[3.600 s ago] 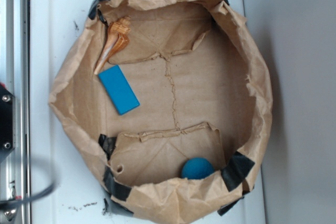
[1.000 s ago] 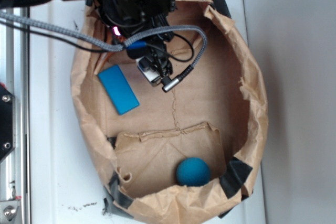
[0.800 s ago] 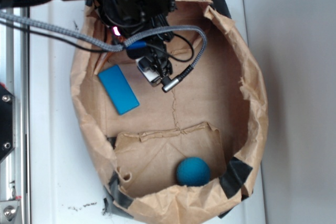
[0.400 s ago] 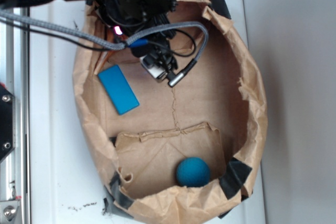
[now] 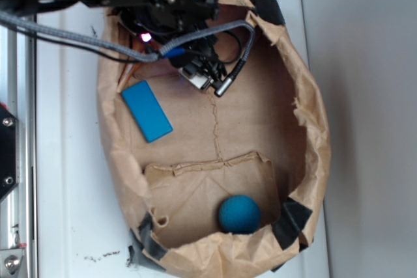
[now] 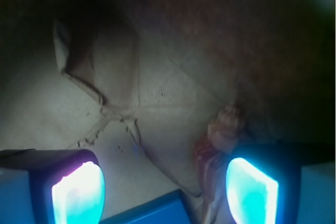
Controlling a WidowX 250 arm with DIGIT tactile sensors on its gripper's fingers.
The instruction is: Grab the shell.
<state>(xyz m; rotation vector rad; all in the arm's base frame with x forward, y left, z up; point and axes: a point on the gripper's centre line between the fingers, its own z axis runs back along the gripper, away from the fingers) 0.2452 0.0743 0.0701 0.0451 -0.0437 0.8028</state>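
Note:
The shell (image 6: 221, 136) is orange-tan and knobby. In the wrist view it lies on the paper floor just inside my right fingertip (image 6: 251, 190), touching or nearly touching it. My gripper (image 6: 165, 192) is open, with the left fingertip (image 6: 79, 192) far from the shell. A corner of the blue block (image 6: 155, 211) lies between the fingers at the bottom edge. In the exterior view my arm (image 5: 171, 1) covers the bag's top-left corner and hides the shell, apart from a thin orange sliver (image 5: 125, 76) beside the block (image 5: 147, 111).
Everything sits inside a wide brown paper bag (image 5: 313, 122) with rolled-down walls and black tape patches. A blue ball (image 5: 239, 214) rests near the front wall. A grey braided cable (image 5: 65, 34) runs off to the left over the white tabletop.
My arm and wrist camera have shifted toward the bag's top edge and slightly right. The bag's walls have shifted a little. The block and ball have stayed put.

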